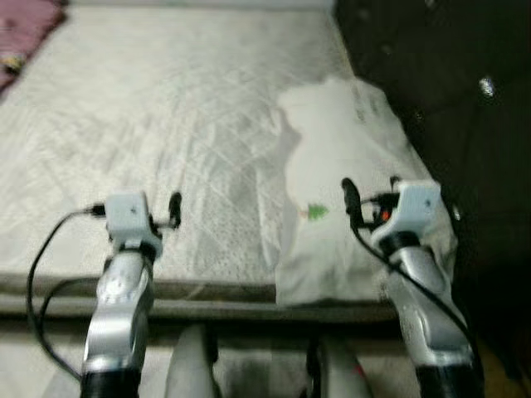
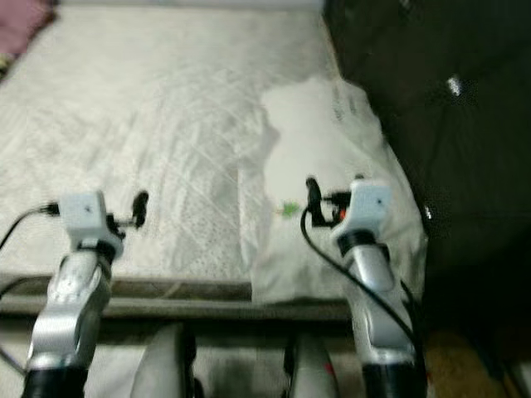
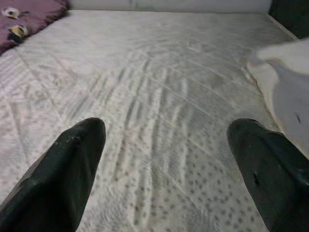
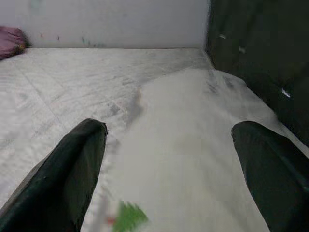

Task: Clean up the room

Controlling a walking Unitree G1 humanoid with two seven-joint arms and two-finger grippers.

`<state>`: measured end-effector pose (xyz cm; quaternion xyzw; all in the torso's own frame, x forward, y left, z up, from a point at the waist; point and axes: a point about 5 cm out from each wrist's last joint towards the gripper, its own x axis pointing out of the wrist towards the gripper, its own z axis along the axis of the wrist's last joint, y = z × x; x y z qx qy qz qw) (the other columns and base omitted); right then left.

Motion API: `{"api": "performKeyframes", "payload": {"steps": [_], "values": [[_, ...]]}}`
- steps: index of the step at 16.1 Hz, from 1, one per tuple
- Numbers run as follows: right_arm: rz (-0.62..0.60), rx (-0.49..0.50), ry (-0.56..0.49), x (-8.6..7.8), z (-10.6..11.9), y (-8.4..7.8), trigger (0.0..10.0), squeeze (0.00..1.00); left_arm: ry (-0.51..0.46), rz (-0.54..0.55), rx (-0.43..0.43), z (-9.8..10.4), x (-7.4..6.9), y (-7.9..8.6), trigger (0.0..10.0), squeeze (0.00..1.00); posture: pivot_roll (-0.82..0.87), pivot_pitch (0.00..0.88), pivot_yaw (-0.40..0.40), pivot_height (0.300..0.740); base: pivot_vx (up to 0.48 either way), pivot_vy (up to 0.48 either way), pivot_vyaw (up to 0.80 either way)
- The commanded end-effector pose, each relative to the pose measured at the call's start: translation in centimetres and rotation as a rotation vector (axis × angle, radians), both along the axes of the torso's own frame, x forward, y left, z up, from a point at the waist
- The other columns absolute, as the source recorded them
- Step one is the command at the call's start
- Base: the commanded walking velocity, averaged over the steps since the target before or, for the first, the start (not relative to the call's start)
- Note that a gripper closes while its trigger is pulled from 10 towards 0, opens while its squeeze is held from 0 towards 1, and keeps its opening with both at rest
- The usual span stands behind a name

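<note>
Your right gripper [image 1: 371,197] hangs open above the white pillow [image 1: 348,157]; your left gripper [image 3: 166,159], also open, hovers beside it over the bare mattress [image 1: 166,116]. Nothing looks tidied yet.

text: none legible | white cloth [image 1: 348,166]: small green mark, unreadable

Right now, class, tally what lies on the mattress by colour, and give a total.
White: 1, the pillowcase under the right gripper.
Purple: 1, the pillow at the far corner.
Total: 2.
</note>
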<state>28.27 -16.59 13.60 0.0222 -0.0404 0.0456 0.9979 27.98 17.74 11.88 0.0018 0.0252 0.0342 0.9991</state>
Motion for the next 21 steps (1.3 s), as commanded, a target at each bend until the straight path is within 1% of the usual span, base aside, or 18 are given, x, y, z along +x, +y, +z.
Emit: {"api": "performKeyframes", "payload": {"steps": [1, 2, 3, 7, 9, 10, 12, 13, 14, 15, 16, 17, 18, 19, 21], "values": [[0.003, 0.007, -0.015, 0.3, 0.6, 0.1, 10.0, 0.00, -0.005, -0.009, 0.002, 0.3, 0.2, -0.3, 10.0, 0.00, -0.03, 0.076, -0.012, 0.720, 0.000, 0.000, 0.00], [0.000, 0.009, -0.019, 0.4, 0.7, 0.2, 10.0, 0.00, -0.004, -0.004, -0.001, 0.3, 0.3, -0.3, 10.0, 0.00, -0.04, 0.070, -0.008, 0.735, 0.000, 0.000, 0.00], [-0.001, 0.009, -0.018, 0.4, 0.7, 0.2, 10.0, 0.00, 0.000, -0.006, -0.004, 0.1, 0.2, -0.3, 10.0, 0.00, -0.04, 0.071, -0.008, 0.740, 0.000, 0.000, 0.00], [-0.004, -0.001, 0.005, 0.0, 0.2, 0.2, 10.0, 0.00, 0.006, -0.013, -0.007, 0.0, 0.1, -0.5, 10.0, 0.00, -0.04, 0.077, -0.010, 0.740, 0.000, 0.000, 0.00], [-0.016, -0.008, 0.006, 0.2, 0.1, 0.0, 10.0, 0.00, 0.008, -0.015, -0.012, 0.0, 0.2, -0.6, 10.0, 0.00, -0.04, 0.076, -0.012, 0.740, 0.000, 0.000, 0.00], [-0.031, 0.006, -0.004, 0.3, 0.3, -0.1, 10.0, 0.00, 0.004, -0.022, -0.013, 0.0, 0.3, -0.7, 10.0, 0.00, -0.04, 0.076, -0.012, 0.740, 0.000, 0.000, 0.00], [-0.097, -0.005, 0.020, 0.4, -0.1, -0.8, 10.0, 0.00, -0.016, -0.033, -0.016, 0.2, 0.3, -0.8, 10.0, 0.00, -0.04, 0.074, -0.013, 0.740, 0.000, 0.296, 0.00], [-0.118, -0.008, 0.057, 0.3, -0.7, -1.2, 10.0, 0.00, -0.013, -0.034, -0.019, 0.2, 0.3, -0.9, 10.0, 0.00, -0.04, 0.073, -0.014, 0.740, 0.000, 0.480, 0.00], [-0.156, -0.037, 0.064, 0.3, -0.9, -1.6, 10.0, 0.00, -0.007, -0.034, -0.021, 0.1, 0.2, -0.9, 10.0, 0.00, -0.04, 0.073, -0.014, 0.740, 0.000, 0.480, 0.00], [-0.191, -0.111, 0.067, 0.3, -1.1, -1.8, 10.0, 0.00, -0.002, -0.038, -0.021, 0.0, 0.1, -1.0, 10.0, 0.00, -0.04, 0.073, -0.013, 0.740, 0.000, 0.480, 0.00], [-0.167, -0.103, 0.072, 0.3, -1.2, -1.6, 10.0, 0.00, -0.002, -0.040, -0.020, -0.1, 0.1, -1.1, 10.0, 0.00, -0.04, 0.073, -0.013, 0.740, 0.000, 0.480, 0.00], [-0.093, -0.038, 0.088, 0.1, -1.3, -1.1, 10.0, 0.00, -0.003, -0.041, -0.019, 0.0, 0.1, -1.2, 10.0, 0.00, -0.04, 0.073, -0.013, 0.740, 0.000, 0.480, 0.00], [-0.094, -0.030, 0.074, 0.0, -1.1, -1.1, 10.0, 0.00, -0.007, -0.043, -0.019, 0.0, 0.2, -1.3, 10.0, 0.00, -0.04, 0.072, -0.014, 0.740, 0.000, 0.480, 0.00], [-0.110, -0.037, 0.088, 0.1, -1.3, -1.3, 10.0, 0.00, -0.011, -0.043, -0.019, 0.1, 0.2, -1.3, 10.0, 0.00, -0.03, 0.070, -0.016, 0.740, 0.000, 0.480, 0.00], [-0.131, -0.119, 0.111, 0.3, -1.9, -1.3, 10.0, 0.00, -0.013, -0.037, -0.015, 0.1, 0.3, -1.2, 10.0, 0.00, -0.03, 0.068, -0.016, 0.740, 0.000, 0.480, 0.00]]}}
